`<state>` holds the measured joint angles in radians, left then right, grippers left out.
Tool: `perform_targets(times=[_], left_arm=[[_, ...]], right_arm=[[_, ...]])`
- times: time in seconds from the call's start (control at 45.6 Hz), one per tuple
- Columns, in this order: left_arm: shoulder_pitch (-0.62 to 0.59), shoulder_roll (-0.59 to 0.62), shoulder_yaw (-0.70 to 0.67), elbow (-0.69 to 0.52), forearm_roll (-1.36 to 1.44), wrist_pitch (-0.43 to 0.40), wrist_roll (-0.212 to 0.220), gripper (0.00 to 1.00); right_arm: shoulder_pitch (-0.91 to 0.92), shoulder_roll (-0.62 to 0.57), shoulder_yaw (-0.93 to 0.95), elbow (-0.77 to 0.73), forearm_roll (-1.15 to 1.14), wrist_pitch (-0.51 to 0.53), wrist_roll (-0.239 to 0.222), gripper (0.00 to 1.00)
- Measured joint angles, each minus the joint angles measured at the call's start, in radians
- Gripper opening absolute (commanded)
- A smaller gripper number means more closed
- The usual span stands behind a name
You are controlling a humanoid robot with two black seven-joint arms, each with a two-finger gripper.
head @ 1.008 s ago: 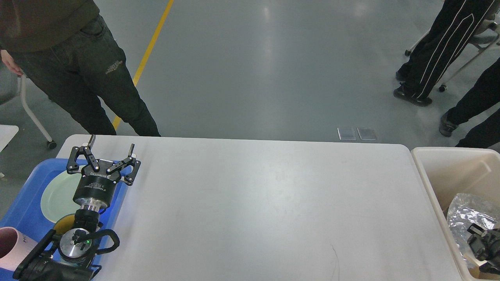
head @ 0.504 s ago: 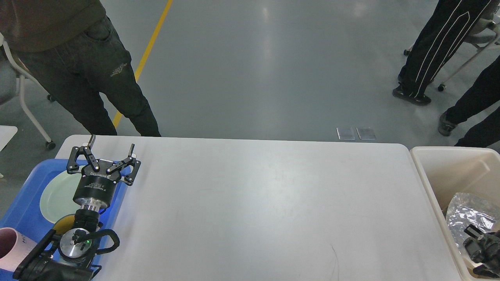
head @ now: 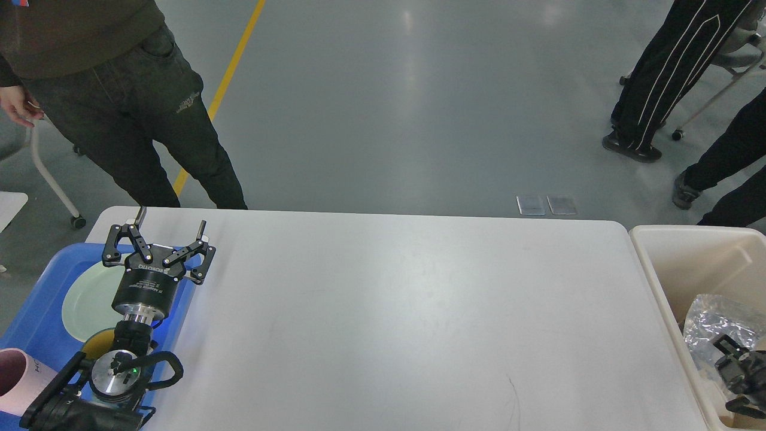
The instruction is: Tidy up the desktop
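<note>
The desktop [head: 395, 311] is a wide white tabletop with rounded corners that fills the middle of the head view. My left gripper [head: 171, 218] hangs over its far left corner, above the edge of a blue tray [head: 36, 323], with its two fingers spread apart and nothing between them. My right gripper [head: 739, 374] is a small dark shape low inside a cream bin [head: 652, 263] at the right, next to crumpled clear plastic [head: 715, 326]. Its fingers cannot be told apart.
The blue tray holds a pale green plate [head: 87, 299], a yellow dish [head: 99, 344] and a pink cup [head: 18, 383]. A person in dark trousers [head: 149, 137] stands at the far left corner. Two more people [head: 676, 78] stand at the far right.
My left arm has not moved. My right gripper has shifted slightly inside the bin. The person at the far left has shifted stance.
</note>
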<state>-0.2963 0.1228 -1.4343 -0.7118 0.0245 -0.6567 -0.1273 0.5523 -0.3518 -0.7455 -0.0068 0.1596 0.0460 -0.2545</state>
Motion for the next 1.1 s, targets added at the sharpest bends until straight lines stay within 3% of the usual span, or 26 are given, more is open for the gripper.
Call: perform_targets(times=[0.088,0.329,0.548,0.701,0.789,0.92,1.096], left_arm=[[0.000,0.000,0.000,0.000,0.000,0.000,0.000,0.97],[0.000,0.000,0.000,0.000,0.000,0.000,0.000,0.97],[0.000,0.000,0.000,0.000,0.000,0.000,0.000,0.97],[0.000,0.000,0.000,0.000,0.000,0.000,0.000,0.97],[0.000,0.000,0.000,0.000,0.000,0.000,0.000,0.97],[0.000,0.000,0.000,0.000,0.000,0.000,0.000,0.97],[0.000,0.000,0.000,0.000,0.000,0.000,0.000,0.97]], right_arm=[[0.047,-0.019,0.125,0.003,0.000,0.000,0.000,1.00],[0.203,-0.094,0.714,0.065,-0.003,0.010,0.002,1.00],[0.275,-0.265,1.204,0.437,-0.003,0.019,0.004,1.00],[0.181,-0.280,1.531,0.658,-0.022,0.035,0.020,1.00],[0.055,-0.228,1.702,0.796,-0.066,0.060,0.095,1.00],[-0.148,-0.068,1.986,0.922,-0.273,0.078,0.273,1.00],[-0.279,0.117,2.149,0.995,-0.531,0.081,0.398,1.00]])
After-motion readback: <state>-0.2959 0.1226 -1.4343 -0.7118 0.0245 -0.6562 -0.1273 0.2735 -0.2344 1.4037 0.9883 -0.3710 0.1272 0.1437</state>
